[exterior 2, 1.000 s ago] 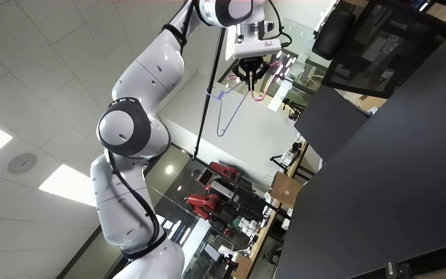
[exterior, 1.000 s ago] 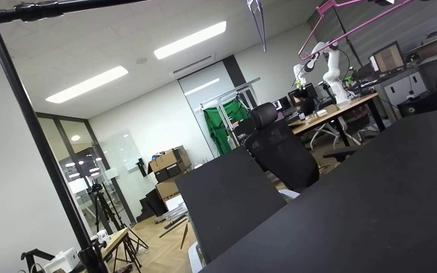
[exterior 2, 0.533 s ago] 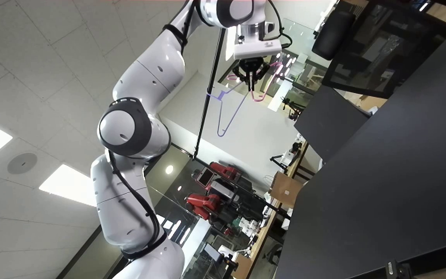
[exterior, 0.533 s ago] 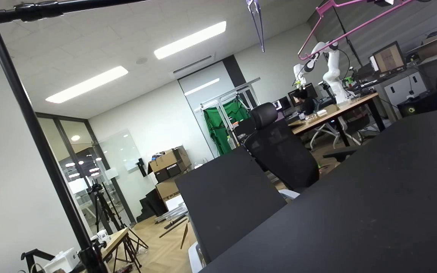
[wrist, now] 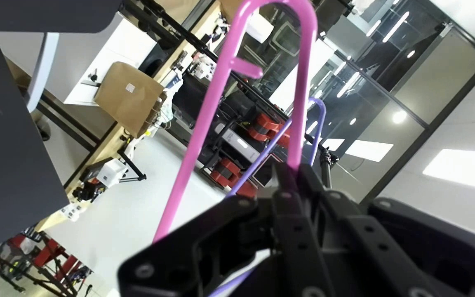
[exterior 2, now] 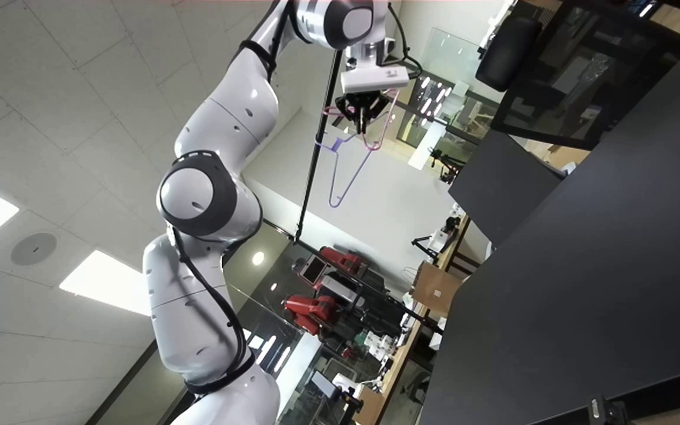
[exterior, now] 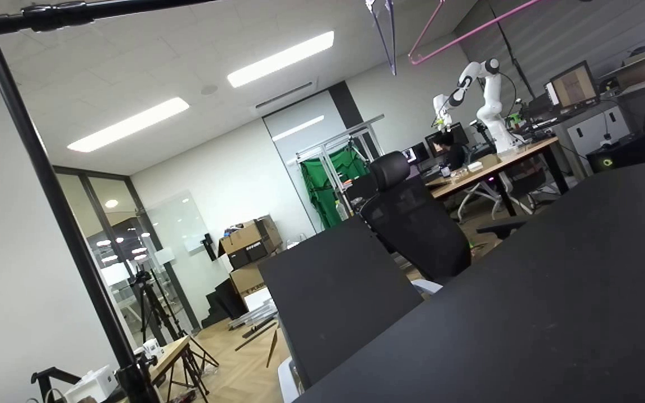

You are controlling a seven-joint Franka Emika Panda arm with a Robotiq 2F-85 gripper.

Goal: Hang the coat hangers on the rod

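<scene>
My gripper [exterior 2: 362, 128] is shut on the pink hanger [exterior 2: 373, 148], holding it in the air near the black rod [exterior 2: 312, 168]. In the wrist view, the fingertips [wrist: 296, 171] pinch one leg of the pink hanger [wrist: 210, 103]. Its hook overlaps the rod in an exterior view; whether it touches cannot be told. The purple hanger [exterior 2: 337, 144] hangs with its hook at the rod, partly behind my gripper. It also shows behind the pink one in the wrist view [wrist: 260, 159]. In an exterior view, the purple hanger [exterior: 393, 39] and pink hanger [exterior: 479, 29] are cut off at the top.
The rod [exterior: 132, 5] joins a black upright post [exterior: 54, 190]. A large black table [exterior: 524, 291] lies below, with a black office chair [exterior: 420, 224] beyond it. Red and black machines [exterior 2: 310, 310] and a cardboard box [exterior 2: 434, 286] stand in the background.
The arm and the pink hanger have moved left toward the rod in an exterior view, mostly in the last half second. The purple hanger has turned slightly.
</scene>
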